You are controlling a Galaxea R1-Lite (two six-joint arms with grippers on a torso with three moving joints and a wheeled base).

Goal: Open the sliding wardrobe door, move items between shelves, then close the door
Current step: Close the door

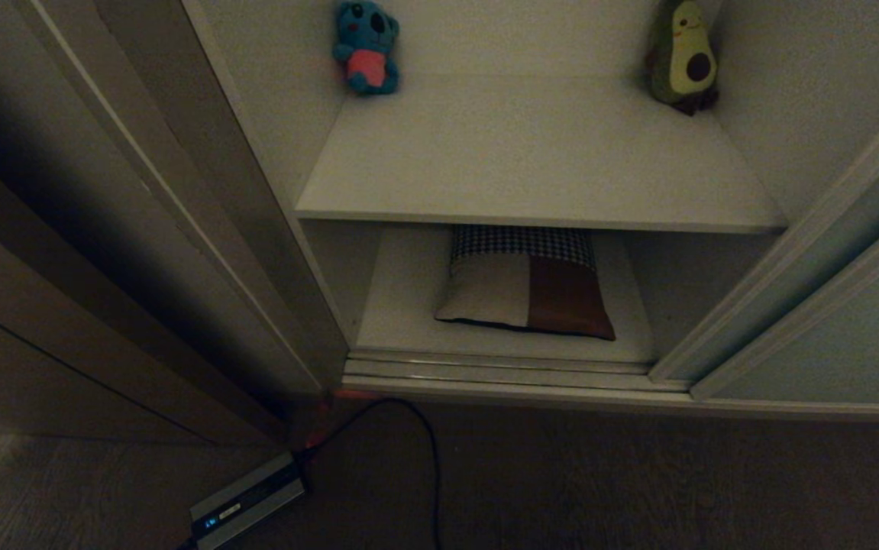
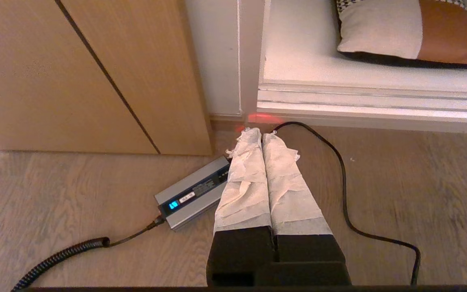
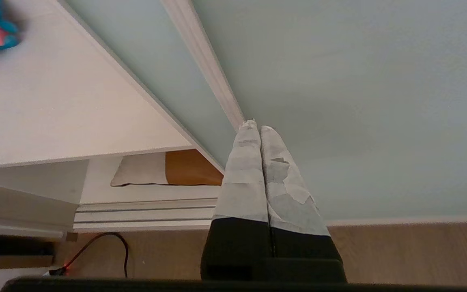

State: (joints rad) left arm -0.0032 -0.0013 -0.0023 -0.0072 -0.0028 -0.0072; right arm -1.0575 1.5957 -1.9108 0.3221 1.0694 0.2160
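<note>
Upper shelf [image 1: 531, 168] hides the cushion's [image 1: 527, 294] top; koala [image 1: 366, 47] cropped; both grippers [image 2: 261, 136] [image 3: 257, 129] pinched closed, empty.

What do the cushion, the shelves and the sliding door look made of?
Cushion: woven fabric, seemingly; houndstooth band, beige and rust blocks, soft sagging edges.
Shelves: likely laminated board; flat, off-white, matte, thin square front edge.
Sliding door: matte pale grey-green panel, perhaps frosted glass or laminate, in an off-white frame.

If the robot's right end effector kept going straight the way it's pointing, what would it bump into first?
Most likely the sliding wardrobe door. The shut right end effector points at its pale panel, right beside the light frame strip. How far off it is cannot be told.
</note>
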